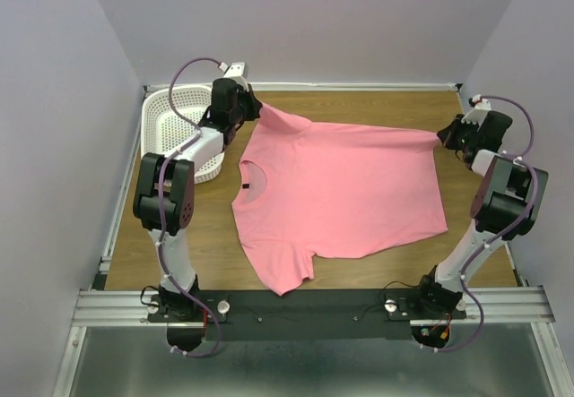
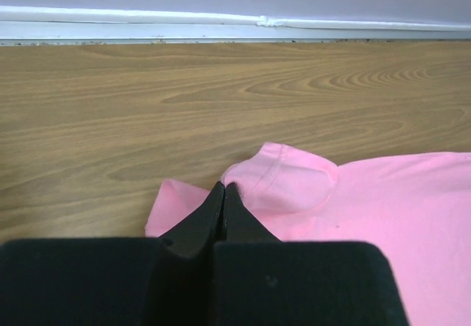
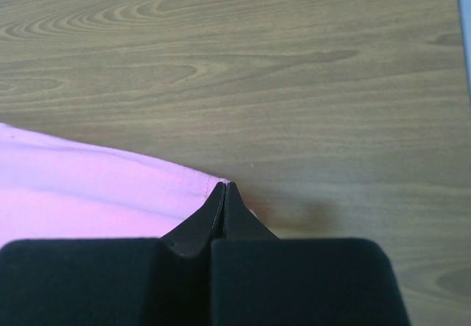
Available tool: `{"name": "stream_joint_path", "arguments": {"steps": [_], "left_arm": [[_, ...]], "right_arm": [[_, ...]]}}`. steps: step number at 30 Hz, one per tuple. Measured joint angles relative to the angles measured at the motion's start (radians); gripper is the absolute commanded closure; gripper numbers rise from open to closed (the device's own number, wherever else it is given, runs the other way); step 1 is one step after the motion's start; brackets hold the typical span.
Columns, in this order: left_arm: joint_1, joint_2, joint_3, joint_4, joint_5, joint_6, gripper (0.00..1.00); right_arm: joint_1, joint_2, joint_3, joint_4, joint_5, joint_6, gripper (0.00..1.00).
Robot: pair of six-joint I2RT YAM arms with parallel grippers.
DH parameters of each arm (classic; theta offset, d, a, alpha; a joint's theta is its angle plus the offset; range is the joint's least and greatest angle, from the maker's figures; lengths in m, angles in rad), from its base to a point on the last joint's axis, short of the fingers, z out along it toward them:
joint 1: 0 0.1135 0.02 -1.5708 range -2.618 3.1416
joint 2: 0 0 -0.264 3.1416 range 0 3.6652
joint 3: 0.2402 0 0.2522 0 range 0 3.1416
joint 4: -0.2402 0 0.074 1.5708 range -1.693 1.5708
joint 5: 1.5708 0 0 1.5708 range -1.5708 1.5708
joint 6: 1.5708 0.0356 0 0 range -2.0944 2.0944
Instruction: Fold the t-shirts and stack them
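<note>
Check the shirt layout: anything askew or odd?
Minor only. The t-shirt lies mostly flat, but its far sleeve is bunched into a raised fold right beside the left gripper, which pinches the cloth there. Nothing looks spilled or damaged.

The plain salmon-pink cloth t-shirt [image 1: 341, 182] carries a dark collar label [image 1: 244, 185]; the perforated plastic basket [image 1: 170, 115] is white; the tabletop [image 1: 359, 106] shows brown wood grain.

One salmon-pink short-sleeved t-shirt [image 1: 345, 186] was spread out almost flat on the wooden table [image 1: 359, 106], with the round neck turned to the left and the hem to the right. A dark label [image 1: 243, 185] was seen inside the collar. The far sleeve and the far hem corner were drawn out into points.
</note>
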Motion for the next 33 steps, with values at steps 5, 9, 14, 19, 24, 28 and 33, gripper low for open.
{"name": "stream_joint_path", "arguments": {"steps": [5, 9, 14, 19, 24, 28, 33], "left_arm": [[0.0, -0.085, -0.079, 0.043, 0.029, 0.011, 1.0], [0.0, -0.137, -0.137, 0.063, 0.044, 0.012, 1.0], [0.0, -0.193, -0.204, 0.074, 0.064, 0.011, 1.0], [0.0, -0.239, -0.26, 0.083, 0.072, 0.007, 1.0], [0.0, -0.268, -0.296, 0.093, 0.082, 0.001, 1.0], [0.0, -0.293, -0.336, 0.103, 0.092, -0.012, 1.0], [0.0, -0.331, -0.399, 0.13, 0.103, -0.03, 1.0]], "right_arm": [[-0.033, -0.063, -0.062, 0.004, -0.039, 0.001, 0.99], [-0.035, -0.094, -0.091, 0.011, -0.06, 0.001, 1.0], [-0.04, -0.111, -0.117, 0.013, -0.081, 0.002, 0.99], [-0.048, -0.114, -0.128, 0.017, -0.089, 0.001, 1.0], [-0.05, -0.115, -0.137, 0.018, -0.099, 0.001, 0.99], [-0.05, -0.115, -0.139, 0.018, -0.108, 0.001, 1.0], [-0.052, -0.115, -0.139, 0.018, -0.11, 0.001, 0.99]]}}
